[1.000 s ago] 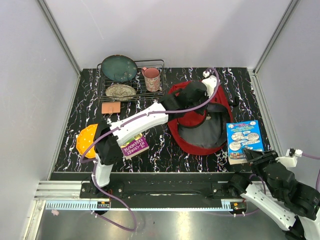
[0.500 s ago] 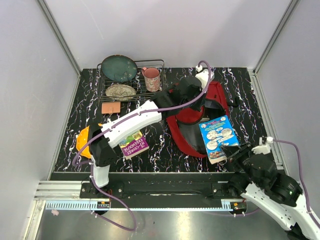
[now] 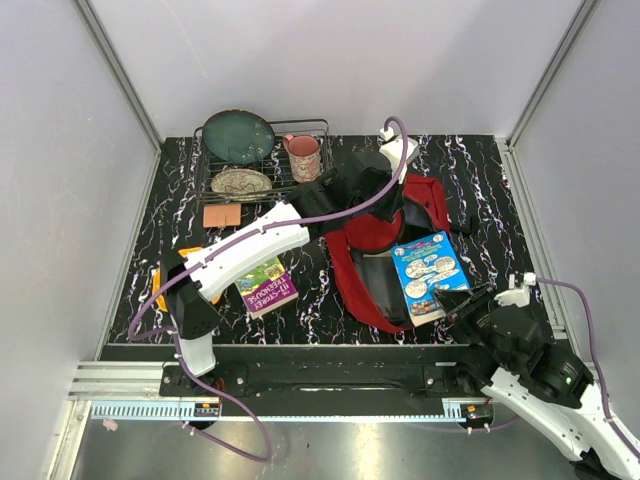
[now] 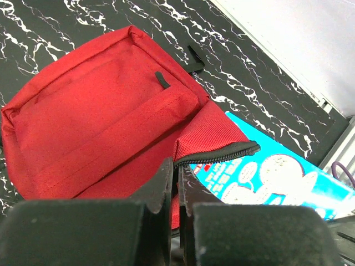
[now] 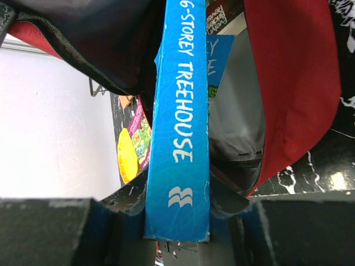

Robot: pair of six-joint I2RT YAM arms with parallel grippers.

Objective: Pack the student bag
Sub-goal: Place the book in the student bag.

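- The left pincer (image 4: 176, 170) is clamped on the student bag's (image 3: 428, 208) zip edge, holding the mouth open toward the near side.
- The right pincer (image 5: 177, 208) grips the blue book (image 3: 425, 276) edge-on, its far end entering that mouth.
- The bag lies right of centre on the tabletop (image 3: 485, 175).

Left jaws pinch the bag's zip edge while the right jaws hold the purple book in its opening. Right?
Wrong book. The right jaws hold the blue book, clear in the right wrist view; the purple book lies on the table left of the bag. The rest holds.
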